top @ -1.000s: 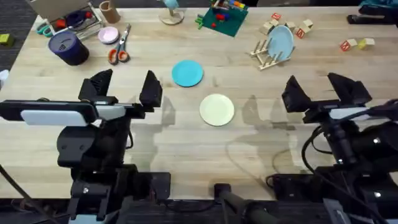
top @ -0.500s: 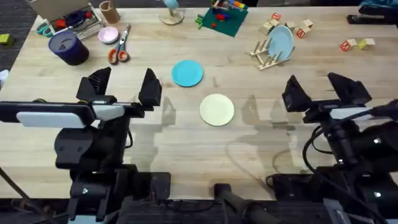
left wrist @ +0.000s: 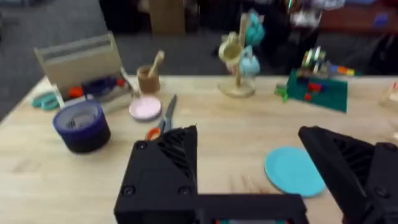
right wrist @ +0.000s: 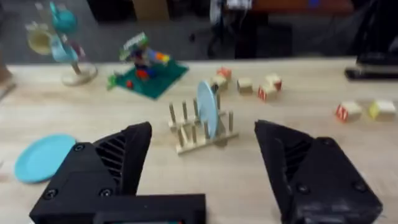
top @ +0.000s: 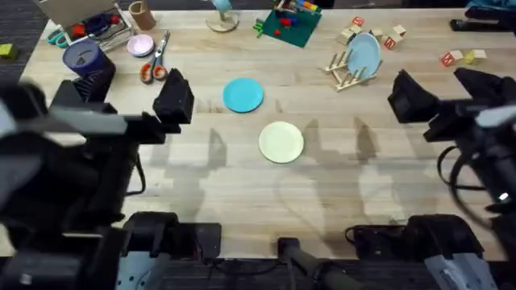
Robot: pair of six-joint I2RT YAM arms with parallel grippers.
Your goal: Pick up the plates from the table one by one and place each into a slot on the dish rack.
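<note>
The turquoise plate [top: 243, 94] [left wrist: 293, 171] [right wrist: 43, 157] lies flat on the table [top: 242, 193], behind the middle. The cream plate [top: 281, 142] lies flat just in front of it, slightly to the right. At the back right stands the dish rack [top: 348, 74] [right wrist: 186, 140], with a pale sky-blue plate [top: 364, 55] [right wrist: 206, 106] upright in one slot. My left gripper [top: 125, 98] [left wrist: 247, 134] hangs open above the table, left of the turquoise plate. My right gripper [top: 447, 93] [right wrist: 204, 127] is open too, to the right of the rack and nearer the front. Neither holds anything.
At the back left are a dark blue round container [top: 89, 60], a pink dish [top: 141, 45], orange scissors [top: 155, 64] and a box of tools [top: 85, 20]. A mug tree [top: 220, 16] and a green baseplate [top: 289, 24] stand at the back. Wooden blocks [top: 462, 56] lie at the far right.
Both arms have risen toward the camera and shifted back, the left gripper leftward, the right gripper rightward. Both plates and the rack stay where they were.
</note>
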